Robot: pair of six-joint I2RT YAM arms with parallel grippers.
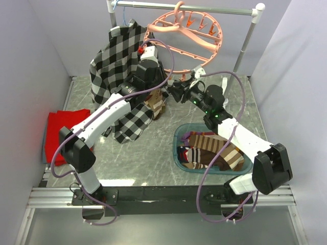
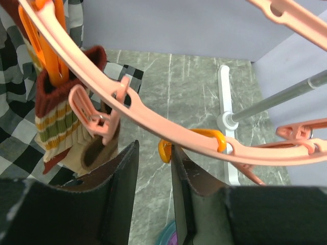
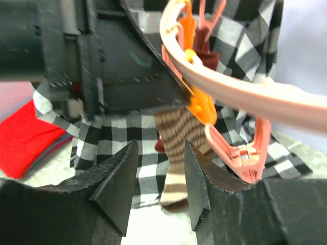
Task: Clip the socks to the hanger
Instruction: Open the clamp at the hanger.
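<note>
Top view: the salmon hanger (image 1: 214, 45) hangs from a grey rail (image 1: 214, 7); loose striped socks (image 1: 217, 150) fill a teal basin (image 1: 176, 140) on the surface (image 1: 138, 158). Left wrist view: left gripper (image 2: 154, 148), jaws narrowly parted at an orange clip (image 2: 164, 151), grip indeterminable, beside a clipped sock (image 2: 53, 127). Right wrist view: right gripper (image 3: 161, 148), jaws apart and empty, facing a hanging brown-striped sock (image 3: 176, 138).
</note>
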